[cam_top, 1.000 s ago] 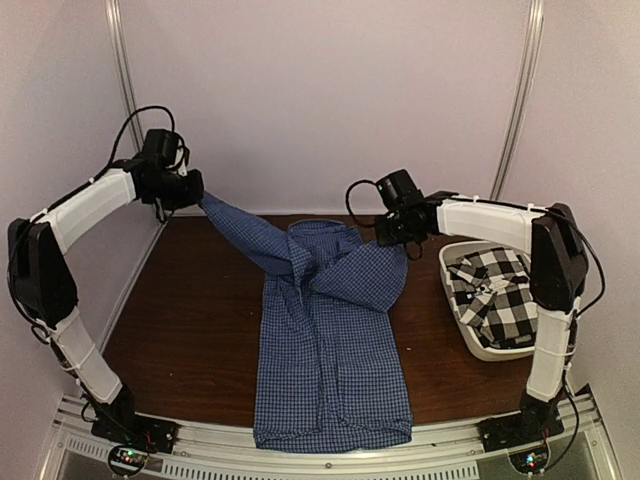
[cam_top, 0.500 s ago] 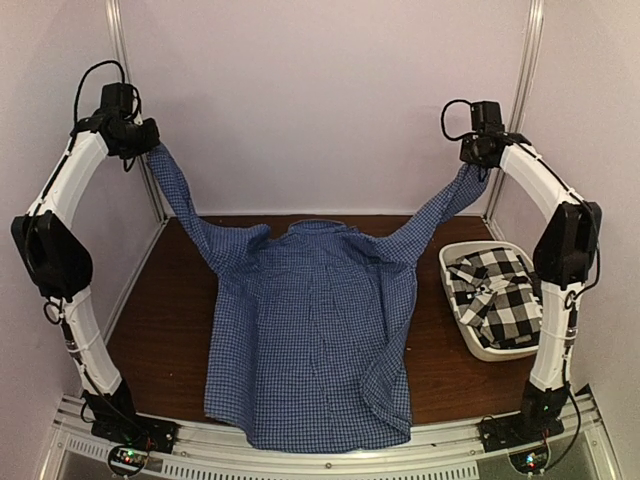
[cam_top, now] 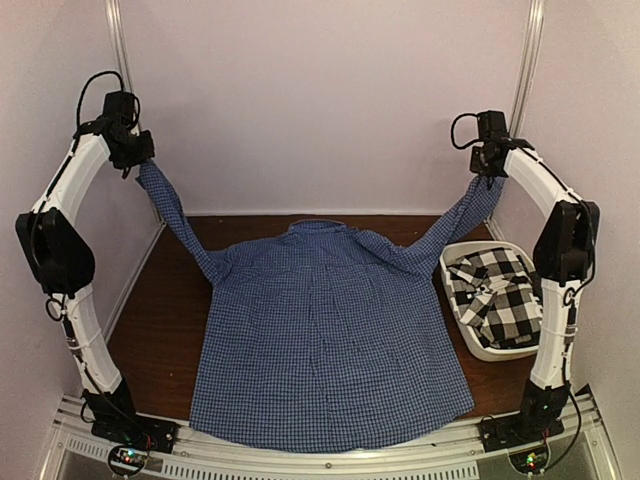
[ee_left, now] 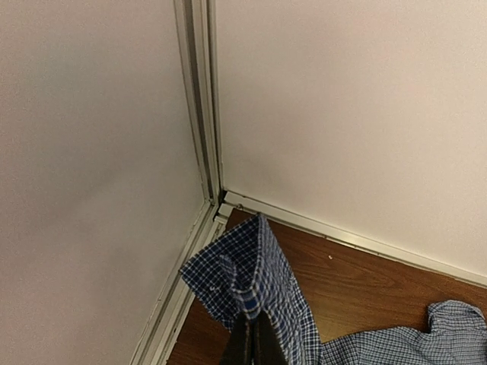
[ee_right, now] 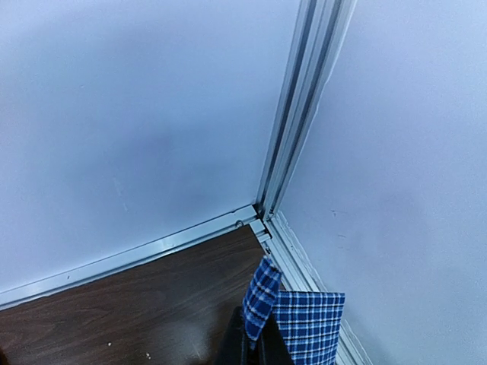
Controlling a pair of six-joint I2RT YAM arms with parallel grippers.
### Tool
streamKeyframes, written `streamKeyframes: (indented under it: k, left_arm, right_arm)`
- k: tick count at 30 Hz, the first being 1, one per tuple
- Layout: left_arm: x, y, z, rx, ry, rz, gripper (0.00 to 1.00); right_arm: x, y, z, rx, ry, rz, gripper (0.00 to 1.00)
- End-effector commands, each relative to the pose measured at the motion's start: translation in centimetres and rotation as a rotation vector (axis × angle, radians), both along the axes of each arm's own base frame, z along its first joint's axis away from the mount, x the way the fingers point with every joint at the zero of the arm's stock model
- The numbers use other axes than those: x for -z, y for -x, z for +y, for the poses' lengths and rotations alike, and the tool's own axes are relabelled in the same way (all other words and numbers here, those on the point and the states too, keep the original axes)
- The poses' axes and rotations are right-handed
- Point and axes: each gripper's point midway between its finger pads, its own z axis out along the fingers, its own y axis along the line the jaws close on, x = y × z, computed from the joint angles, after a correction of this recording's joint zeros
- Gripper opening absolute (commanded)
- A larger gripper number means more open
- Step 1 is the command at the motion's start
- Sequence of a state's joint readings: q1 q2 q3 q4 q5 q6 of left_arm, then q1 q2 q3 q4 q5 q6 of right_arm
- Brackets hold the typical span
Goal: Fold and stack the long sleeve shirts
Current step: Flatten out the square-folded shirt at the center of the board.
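Both cuffs of the blue shirt (cam_top: 330, 330) are gripped and raised, with the body spread flat on the table (cam_top: 160, 320).

The left claw (cam_top: 138, 152) and right claw (cam_top: 487, 170) are each pinched closed on a sleeve end, high near the rear corners. The sleeves slant down and inward to the shoulders. The shirt's long axis runs from the collar at the rear to the hem at the near edge. The cloth is thin, limp and finely checked. The black-and-white shirt (cam_top: 497, 290) lies crumpled in the white tub (cam_top: 449, 285), nearer the right arm.
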State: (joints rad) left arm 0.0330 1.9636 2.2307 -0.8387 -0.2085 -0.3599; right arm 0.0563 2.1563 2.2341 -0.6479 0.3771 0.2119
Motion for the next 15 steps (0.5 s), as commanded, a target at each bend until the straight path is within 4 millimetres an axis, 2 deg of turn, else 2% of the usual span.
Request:
streamKeyframes:
  k: [1,6,8,10,13,15]
  left_arm:
    - [0.1,0.6,1.7,-0.054,-0.04,0.006,0.0]
    - [1.5,0.9,1.6,-0.051,-0.029,0.037,0.0]
    - [2.2,1.0,1.4,-0.042,-0.02,0.053,0.0]
    - [3.1,1.1,1.1,-0.026,-0.009,0.069,0.04]
    - [4.4,1.1,0.3,0.013,0.019,0.096,0.16]
    - [4.8,1.3,-0.5,0.043,0.032,0.102,0.29]
  right_arm:
    - [-1.3,1.6,-3.2,0.094,0.024,-0.014,0.0]
    - [-2.1,2.5,-3.3,0.099,0.014,-0.041,0.01]
    - [-1.3,2.3,-2.5,0.062,-0.01,-0.024,0.1]
    - [0.0,2.1,-0.7,-0.001,-0.024,0.008,0.23]
    - [1.5,2.2,2.9,-0.094,-0.008,0.052,0.41]
    - [2.1,2.4,5.3,-0.156,-0.005,0.069,0.52]
